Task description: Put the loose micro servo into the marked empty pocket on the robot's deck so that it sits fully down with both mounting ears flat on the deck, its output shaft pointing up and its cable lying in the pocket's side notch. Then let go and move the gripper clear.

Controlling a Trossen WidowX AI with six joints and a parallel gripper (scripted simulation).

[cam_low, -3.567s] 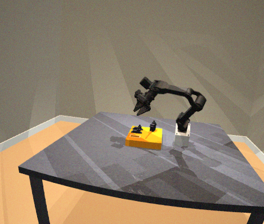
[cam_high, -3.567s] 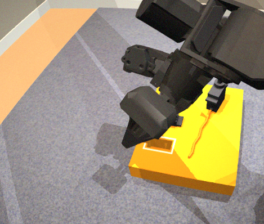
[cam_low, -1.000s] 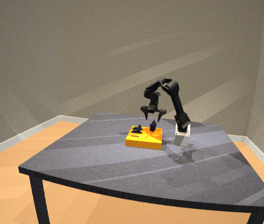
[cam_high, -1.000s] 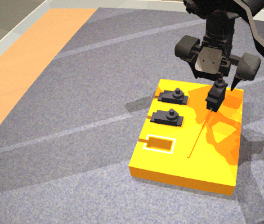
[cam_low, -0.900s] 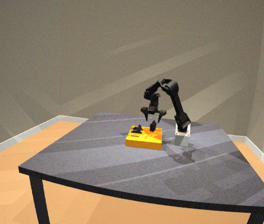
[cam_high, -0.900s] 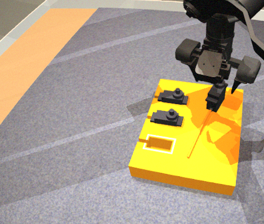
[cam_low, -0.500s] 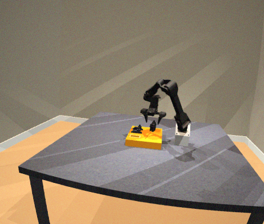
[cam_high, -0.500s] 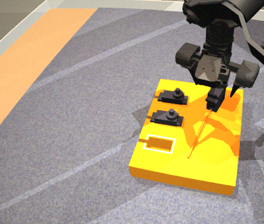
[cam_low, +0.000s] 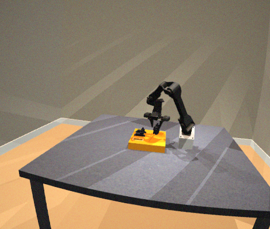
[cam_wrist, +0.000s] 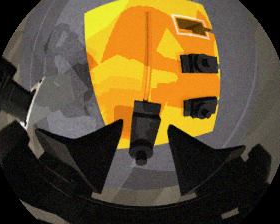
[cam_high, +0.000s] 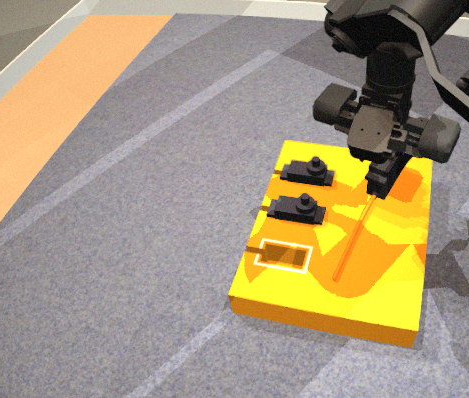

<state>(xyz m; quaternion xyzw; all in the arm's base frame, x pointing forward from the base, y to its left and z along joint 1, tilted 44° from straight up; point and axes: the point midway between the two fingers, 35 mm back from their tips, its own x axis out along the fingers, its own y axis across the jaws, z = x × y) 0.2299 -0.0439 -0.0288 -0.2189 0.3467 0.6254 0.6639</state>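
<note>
The loose black servo stands on the yellow deck, on the side near the arm's base. Its shaft end is toward the bottom of the wrist view. Its thin orange cable runs straight across the deck from its other end. My gripper is partly open, its fingers on either side of the servo with a gap at each side in the wrist view. The pocket is empty inside its white outline, with a side notch at the deck's edge.
Two seated black servos stand in a row with the pocket; they also show in the wrist view. The arm's white base stands beside the deck on the grey table.
</note>
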